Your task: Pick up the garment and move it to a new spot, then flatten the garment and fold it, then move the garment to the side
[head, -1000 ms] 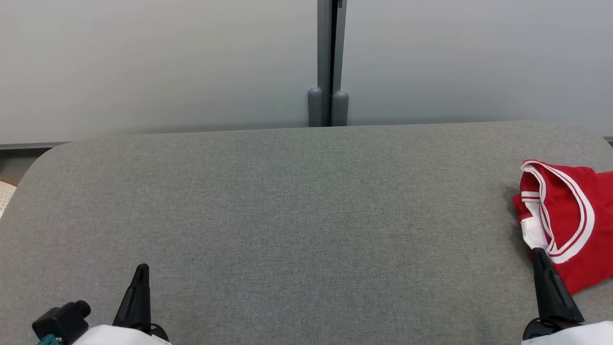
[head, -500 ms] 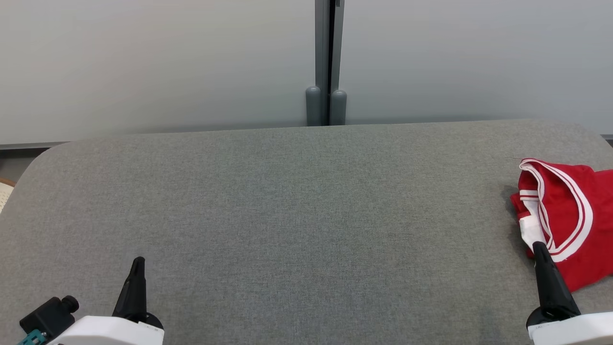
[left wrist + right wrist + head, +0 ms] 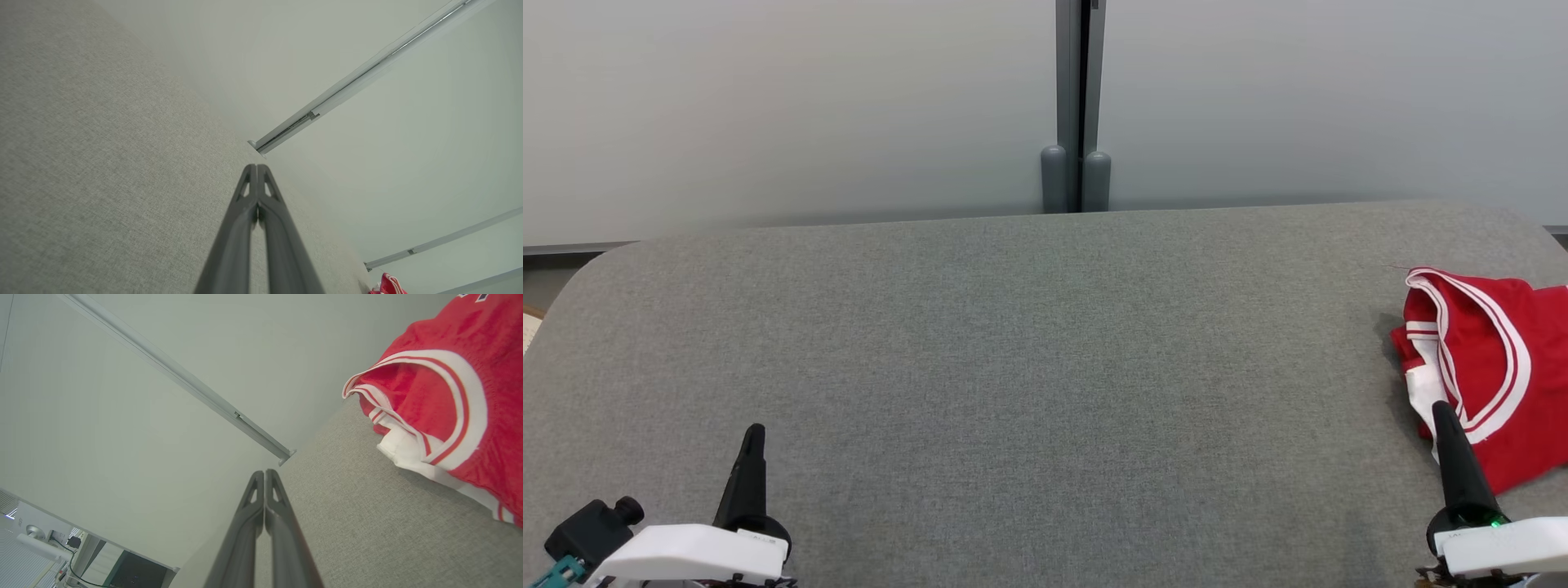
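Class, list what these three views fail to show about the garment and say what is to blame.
1. Head view: the red garment runs off the right edge, so its full shape is unknown.
2. Head view: the right gripper covers part of its white trim.
3. Left wrist view: it is a sliver at the bottom edge, too small to read.

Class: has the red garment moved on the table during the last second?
No. The red garment keeps its spot on the right side of the table; the whole head view shifted slightly, so the camera moved.
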You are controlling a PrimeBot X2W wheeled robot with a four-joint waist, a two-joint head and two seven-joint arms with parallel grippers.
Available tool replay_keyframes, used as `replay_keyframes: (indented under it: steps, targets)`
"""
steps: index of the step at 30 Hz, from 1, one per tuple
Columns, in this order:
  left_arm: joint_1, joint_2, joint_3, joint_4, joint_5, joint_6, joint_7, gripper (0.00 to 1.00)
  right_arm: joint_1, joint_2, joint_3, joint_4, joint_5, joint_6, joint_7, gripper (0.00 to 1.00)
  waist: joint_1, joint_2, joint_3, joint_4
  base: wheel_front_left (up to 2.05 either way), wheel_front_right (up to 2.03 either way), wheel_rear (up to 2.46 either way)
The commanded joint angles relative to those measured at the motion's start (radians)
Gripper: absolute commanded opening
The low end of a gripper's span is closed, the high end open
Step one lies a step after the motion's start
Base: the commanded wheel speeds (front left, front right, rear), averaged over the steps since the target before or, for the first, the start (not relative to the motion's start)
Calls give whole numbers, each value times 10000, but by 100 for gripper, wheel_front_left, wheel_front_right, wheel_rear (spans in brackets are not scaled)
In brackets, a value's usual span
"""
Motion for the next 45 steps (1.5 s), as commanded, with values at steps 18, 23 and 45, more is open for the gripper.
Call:
replay_keyframes:
  steps: [18,23,45]
  targets:
    - [-589,-225,482,124,-1800,-307,487,0,-704,27,-117,538,2128,1,169,0,0,0,40,-66,0,0,0]
    - [-669,-289,574,178,-2210,-355,602,0,-811,50,-147,699,2609,1,213,0,0,0,51,-83,0,0,0]
    - [-946,-538,946,370,-3799,-573,1057,0,-1289,159,-273,1290,4451,1,371,0,0,0,98,-161,0,0,0]
